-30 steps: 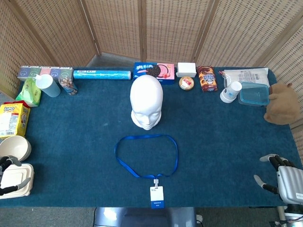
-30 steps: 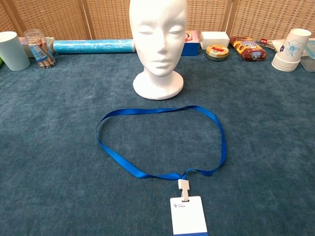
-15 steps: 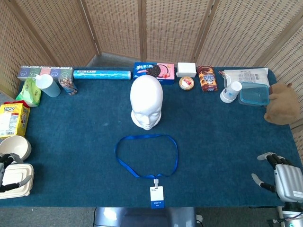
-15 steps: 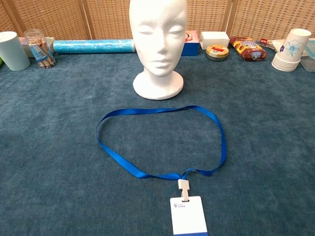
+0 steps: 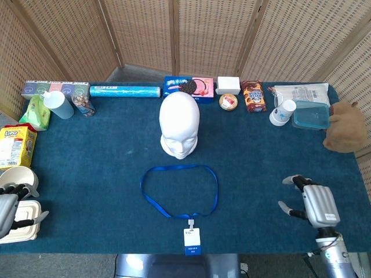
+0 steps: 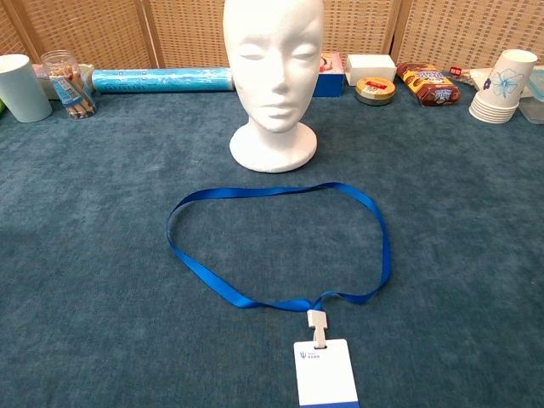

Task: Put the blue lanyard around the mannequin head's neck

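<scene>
A white mannequin head (image 5: 179, 125) (image 6: 273, 76) stands upright in the middle of the blue table, facing me. In front of it the blue lanyard (image 5: 215, 188) (image 6: 204, 275) lies flat in an open loop, its white badge (image 5: 192, 241) (image 6: 325, 375) at the near edge. My right hand (image 5: 313, 204) hovers over the table's near right part, fingers spread, holding nothing. At the left edge my left hand (image 5: 13, 204) is above a white food box, fingers apart and empty. Neither hand shows in the chest view.
Along the back edge stand a blue roll (image 5: 125, 91), a cookie box (image 5: 188, 87), snack packs (image 5: 253, 95), paper cups (image 5: 282, 112) and a blue container (image 5: 311, 114). A brown plush (image 5: 345, 127) sits far right. Bowl (image 5: 17, 179), yellow box (image 5: 15, 145) and a white food box (image 5: 26, 223) crowd the left.
My right hand has moved left and farther onto the table. My left hand has shifted slightly inward at the left edge. The lanyard and head have not moved.
</scene>
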Motion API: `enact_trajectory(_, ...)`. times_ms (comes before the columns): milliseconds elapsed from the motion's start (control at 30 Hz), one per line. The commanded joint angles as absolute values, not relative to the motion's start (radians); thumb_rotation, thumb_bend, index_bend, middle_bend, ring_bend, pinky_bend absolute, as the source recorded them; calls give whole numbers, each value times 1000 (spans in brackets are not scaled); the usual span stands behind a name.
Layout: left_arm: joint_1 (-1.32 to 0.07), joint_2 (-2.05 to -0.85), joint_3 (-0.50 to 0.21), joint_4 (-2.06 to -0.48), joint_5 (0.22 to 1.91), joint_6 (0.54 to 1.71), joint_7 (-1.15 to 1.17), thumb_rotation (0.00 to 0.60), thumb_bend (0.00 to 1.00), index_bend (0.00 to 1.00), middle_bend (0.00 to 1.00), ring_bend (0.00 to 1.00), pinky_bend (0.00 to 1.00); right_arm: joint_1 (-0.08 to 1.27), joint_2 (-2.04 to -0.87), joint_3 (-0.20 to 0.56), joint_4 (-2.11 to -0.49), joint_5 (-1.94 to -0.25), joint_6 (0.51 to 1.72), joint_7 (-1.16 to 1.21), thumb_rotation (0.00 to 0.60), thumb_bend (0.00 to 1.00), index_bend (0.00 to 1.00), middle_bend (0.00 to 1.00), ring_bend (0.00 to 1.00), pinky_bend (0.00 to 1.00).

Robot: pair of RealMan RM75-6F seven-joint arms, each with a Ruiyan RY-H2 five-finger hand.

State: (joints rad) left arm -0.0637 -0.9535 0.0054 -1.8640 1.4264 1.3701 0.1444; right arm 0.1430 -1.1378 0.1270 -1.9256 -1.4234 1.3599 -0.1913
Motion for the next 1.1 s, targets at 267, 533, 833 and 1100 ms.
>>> enact_trajectory(267, -106, -977, -22, -1851, 1384, 1327, 168, 405, 174, 421, 341, 293, 188, 282, -1301, 201, -1964, -1261, 1260, -423, 544, 254, 387, 821, 987, 992)
enact_trajectory(533, -136, -993, -36, -1826, 1367, 1297, 170, 407, 174, 421, 341, 293, 188, 378, -1421, 241, -1943, -1131, 1228, -571, 544, 253, 441, 970, 1000, 1000)
enact_trajectory(833, -165, -993, -54, -1811, 1357, 1278, 168, 407, 173, 421, 341, 293, 188, 482, -1535, 267, -1890, -975, 1194, -685, 541, 270, 469, 994, 1000, 1000)
enact_trajectory(1100, -178, -980, -66, -1817, 1353, 1285, 172, 402, 173, 421, 341, 293, 188, 560, -1631, 286, -1819, -887, 1208, -758, 546, 272, 469, 994, 1000, 1000)
